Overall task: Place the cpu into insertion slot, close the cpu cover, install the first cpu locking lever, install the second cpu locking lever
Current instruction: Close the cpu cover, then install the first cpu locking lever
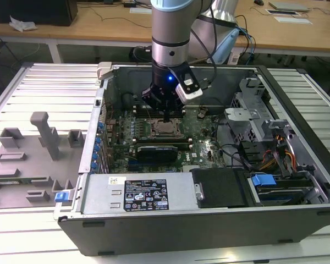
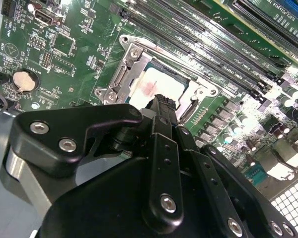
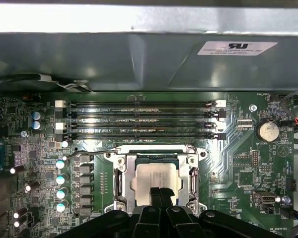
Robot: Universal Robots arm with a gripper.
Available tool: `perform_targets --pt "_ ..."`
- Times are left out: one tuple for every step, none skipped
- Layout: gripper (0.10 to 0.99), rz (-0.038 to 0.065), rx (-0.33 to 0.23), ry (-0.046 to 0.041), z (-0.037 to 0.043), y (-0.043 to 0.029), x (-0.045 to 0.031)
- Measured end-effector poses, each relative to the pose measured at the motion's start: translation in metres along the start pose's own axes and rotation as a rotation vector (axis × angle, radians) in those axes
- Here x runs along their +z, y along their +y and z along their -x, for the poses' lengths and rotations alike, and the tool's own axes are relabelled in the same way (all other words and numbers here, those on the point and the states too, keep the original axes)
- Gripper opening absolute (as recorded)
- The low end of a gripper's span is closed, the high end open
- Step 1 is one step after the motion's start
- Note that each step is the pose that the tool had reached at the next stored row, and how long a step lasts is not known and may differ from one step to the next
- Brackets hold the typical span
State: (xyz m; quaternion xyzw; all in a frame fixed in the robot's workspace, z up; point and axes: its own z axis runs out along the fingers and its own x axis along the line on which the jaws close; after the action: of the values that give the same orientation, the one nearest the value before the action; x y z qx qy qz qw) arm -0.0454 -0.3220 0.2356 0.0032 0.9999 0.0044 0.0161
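Note:
The cpu [image 3: 154, 177] lies flat in the insertion slot [image 3: 157, 157] on the green board, its pale metal top showing through the cut-out of the cpu cover [image 3: 129, 171]. The silvery cover frame lies down around the chip. My black gripper [image 3: 159, 194] hangs right over the chip's edge, fingertips pressed together with nothing between them. In the second wrist view the gripper [image 2: 162, 102] tip stands at the cpu [image 2: 156, 85] inside the cover [image 2: 123, 74]. In the exterior view the gripper [image 1: 166, 117] points straight down at the cpu [image 1: 166, 128]. A thin lever rod [image 3: 97, 152] runs beside the socket.
Long black memory slots [image 3: 139, 120] run just beyond the socket. A coin battery [image 3: 266, 131] and a row of capacitors [image 3: 61, 183] flank it. The grey case wall [image 3: 139, 54], power supply [image 1: 143, 192] and drive bays [image 1: 275, 159] close in the board.

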Motion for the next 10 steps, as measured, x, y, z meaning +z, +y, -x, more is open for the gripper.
perform_targets --pt "0.106 0.0 0.0 0.0 0.0 0.0 -0.0001" --pt "0.106 0.0 0.0 0.0 0.0 0.0 -0.0002" --pt "0.106 0.0 0.0 0.0 0.0 0.0 -0.0003" --pt "0.106 0.0 0.0 0.0 0.0 0.0 -0.0004" --pt "0.106 0.0 0.0 0.0 0.0 0.0 -0.0005" --pt "0.106 0.0 0.0 0.0 0.0 0.0 -0.0006" --pt "0.106 0.0 0.0 0.0 0.0 0.0 -0.0006" --pt "0.106 0.0 0.0 0.0 0.0 0.0 -0.0007" --pt "0.106 0.0 0.0 0.0 0.0 0.0 -0.0007" --pt "0.106 0.0 0.0 0.0 0.0 0.0 -0.0008"
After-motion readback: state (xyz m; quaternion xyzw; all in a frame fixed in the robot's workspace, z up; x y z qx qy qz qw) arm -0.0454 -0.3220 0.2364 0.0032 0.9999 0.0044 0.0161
